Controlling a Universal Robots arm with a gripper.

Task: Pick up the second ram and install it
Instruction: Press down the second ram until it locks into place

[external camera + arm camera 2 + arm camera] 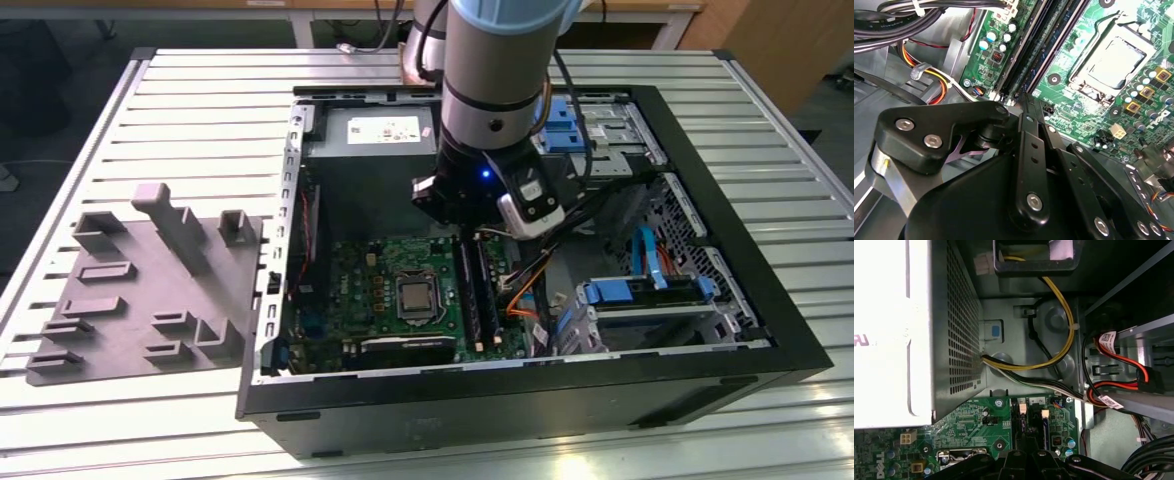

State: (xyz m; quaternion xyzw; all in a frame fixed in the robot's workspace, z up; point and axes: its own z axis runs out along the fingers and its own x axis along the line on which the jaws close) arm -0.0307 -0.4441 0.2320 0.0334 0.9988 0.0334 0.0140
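- Looking down from the exterior view, I see my arm reaching into an open computer case that lies on a slatted table.
- My gripper hangs low inside the case, right over the long black slots on the green board.
- A ram sits in those slots, just beside the square chip in the middle of the board. I cannot tell if it is the second ram or the first one.
- In the second wrist view, the gripper's black links fill the near part, and its tip points at the end of the slots. The shiny chip is near them.
- The gripper is closed, but I cannot tell if it is holding anything.
- In the first wrist view, I see the slot ends just past the gripper, a silver box with tiny holes, and yellow wires running across the case wall.
- On the exterior view's left, a grey tray with upright blocks lies on the table, well apart from the gripper.
- Blue drive holders sit inside the case on the exterior view's right.
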